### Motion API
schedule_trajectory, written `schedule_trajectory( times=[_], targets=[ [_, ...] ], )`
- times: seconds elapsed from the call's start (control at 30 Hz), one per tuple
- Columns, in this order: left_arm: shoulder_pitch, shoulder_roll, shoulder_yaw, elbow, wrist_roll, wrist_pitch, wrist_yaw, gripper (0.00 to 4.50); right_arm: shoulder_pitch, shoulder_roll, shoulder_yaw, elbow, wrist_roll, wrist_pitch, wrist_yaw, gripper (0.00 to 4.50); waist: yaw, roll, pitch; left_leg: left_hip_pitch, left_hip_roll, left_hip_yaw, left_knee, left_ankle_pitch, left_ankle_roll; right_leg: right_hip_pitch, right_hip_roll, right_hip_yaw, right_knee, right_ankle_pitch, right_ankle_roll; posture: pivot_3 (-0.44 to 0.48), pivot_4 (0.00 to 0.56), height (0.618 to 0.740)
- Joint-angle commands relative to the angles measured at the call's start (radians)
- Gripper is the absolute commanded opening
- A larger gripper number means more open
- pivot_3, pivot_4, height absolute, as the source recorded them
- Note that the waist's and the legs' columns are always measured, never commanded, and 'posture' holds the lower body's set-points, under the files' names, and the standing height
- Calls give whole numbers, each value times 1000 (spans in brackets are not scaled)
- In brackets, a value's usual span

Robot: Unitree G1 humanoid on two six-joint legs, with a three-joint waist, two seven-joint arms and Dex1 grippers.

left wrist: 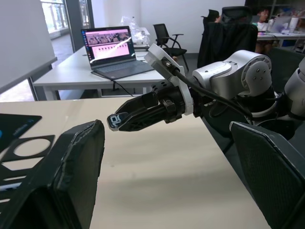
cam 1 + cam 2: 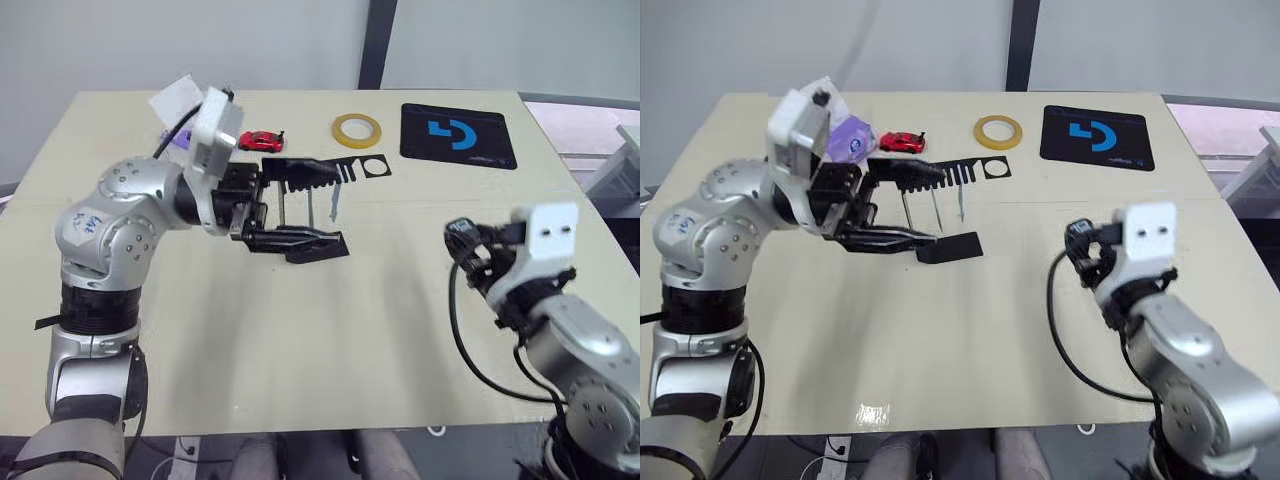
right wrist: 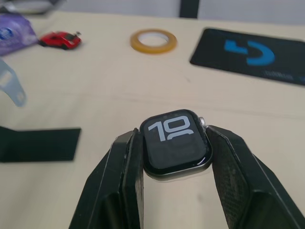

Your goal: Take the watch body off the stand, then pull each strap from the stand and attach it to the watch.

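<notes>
bare table point(image 2: 300, 340) between arms, left gripper point(image 2: 300, 238) hides part of stand

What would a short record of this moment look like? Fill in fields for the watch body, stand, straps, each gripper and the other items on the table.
watch body: off the stand, clamped between the right gripper's fingers, screen showing light digits
right gripper: shut on the watch body, above the table
stand: upright on the table
straps: pale, hanging from the stand's top plate
left gripper: open, at the stand
other items: yellow tape ring, red toy car, black mat
</notes>
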Motion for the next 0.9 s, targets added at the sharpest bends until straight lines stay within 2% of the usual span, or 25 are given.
schedule_trajectory(
  times=[0.03,0.17,0.3,0.53,0.9],
  targets=[
    [36,14,-10,-60,-7,-19,-27,4500,204,34,10,-126,10,-196,-42,1633,1,0,0,0,0,0,0,0,0,0,0,1,0,0,0,0,150,738],
    [72,-1,-34,-88,9,-46,-20,4500,368,101,76,-106,-75,-312,-20,1633,1,0,0,1,0,1,1,1,0,0,1,3,0,0,0,0,150,738],
    [101,-2,-56,-102,33,-80,-26,4500,430,123,161,-1,-184,-459,19,1633,2,0,0,2,-1,2,1,1,0,1,2,3,1,0,1,0,150,738],
    [125,33,-81,-112,35,-80,-79,4500,434,142,235,113,-280,-571,58,1633,5,0,0,2,0,2,1,1,0,1,9,5,0,0,1,0,150,738],
    [132,22,-90,-94,59,-104,-71,4500,305,97,187,296,-306,-575,130,1633,9,0,0,2,0,2,1,0,1,1,9,5,1,0,1,0,150,738]
  ],
)
